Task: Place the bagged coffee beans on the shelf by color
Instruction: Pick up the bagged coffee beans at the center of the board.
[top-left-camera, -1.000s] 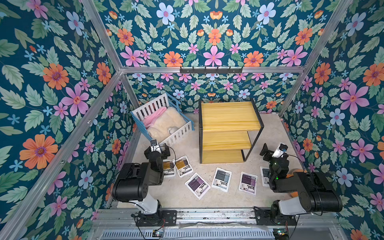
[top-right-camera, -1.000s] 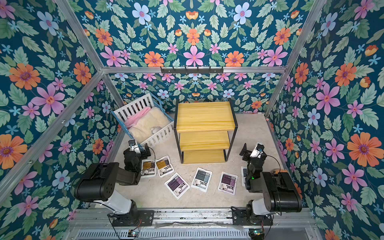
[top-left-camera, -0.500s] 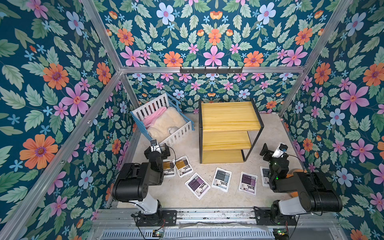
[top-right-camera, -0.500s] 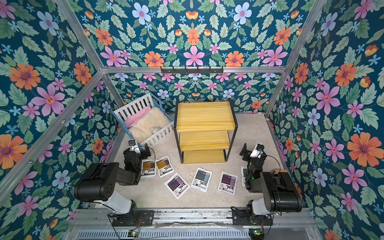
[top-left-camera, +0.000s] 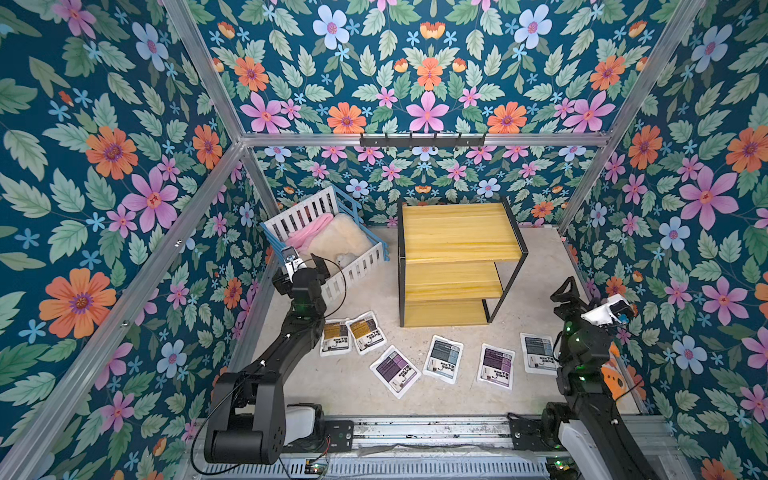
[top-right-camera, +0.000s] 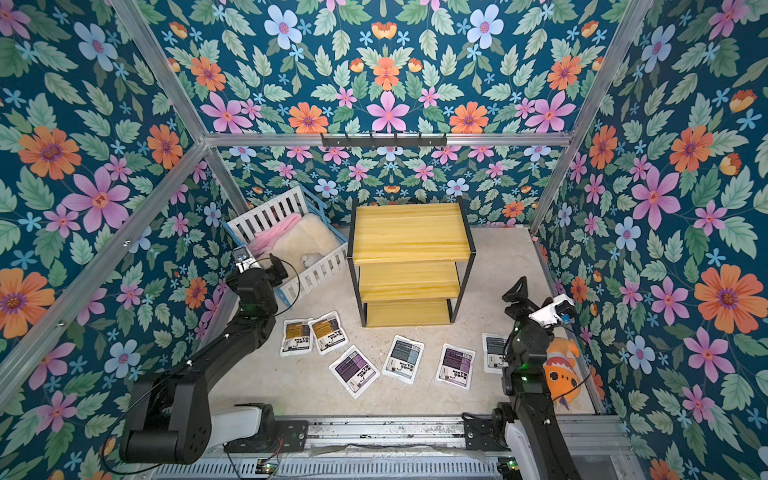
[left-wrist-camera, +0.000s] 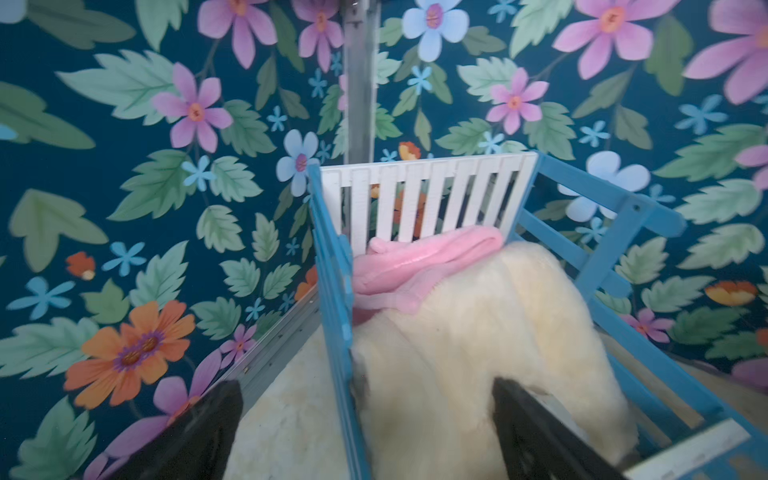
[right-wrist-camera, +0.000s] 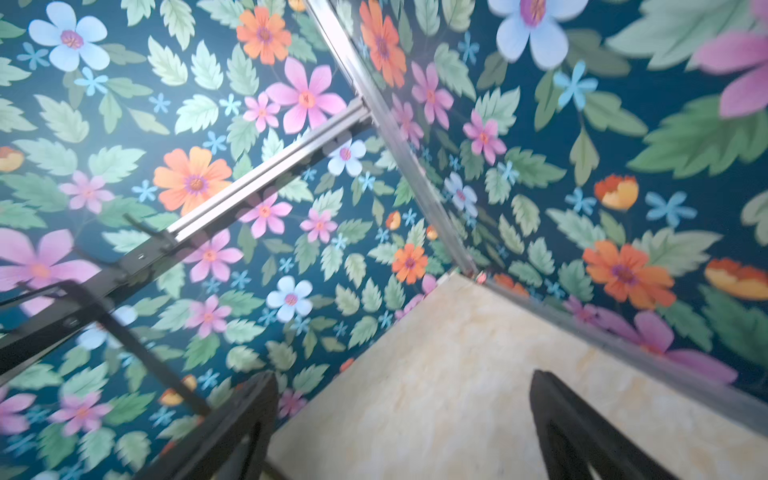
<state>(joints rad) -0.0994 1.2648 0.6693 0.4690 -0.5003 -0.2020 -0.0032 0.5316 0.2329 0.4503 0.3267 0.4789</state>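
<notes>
Moved: left arm (top-left-camera: 286, 347) and right arm (top-left-camera: 582, 363) have risen.
Left claw (left-wrist-camera: 365, 386): wide open, holding nothing, above the crib's near left corner.
Right claw (right-wrist-camera: 403, 376): wide open, holding nothing, above the table (right-wrist-camera: 478, 374).
Shelf (top-left-camera: 457, 232): between the claws.
Bagged coffee beans (top-left-camera: 444, 358): six flat on the table, behind both claws.

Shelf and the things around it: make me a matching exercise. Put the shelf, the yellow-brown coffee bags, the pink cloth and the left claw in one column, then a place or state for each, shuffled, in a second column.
Column one
1. shelf
2. yellow-brown bags
3. pink cloth
4. left claw

Column two
A. lying inside the crib
B. open, holding nothing
C. flat on the floor, beside the left arm
D. standing with no bags on its boards

Pairs: 1-D, 2-C, 3-A, 4-B
</notes>
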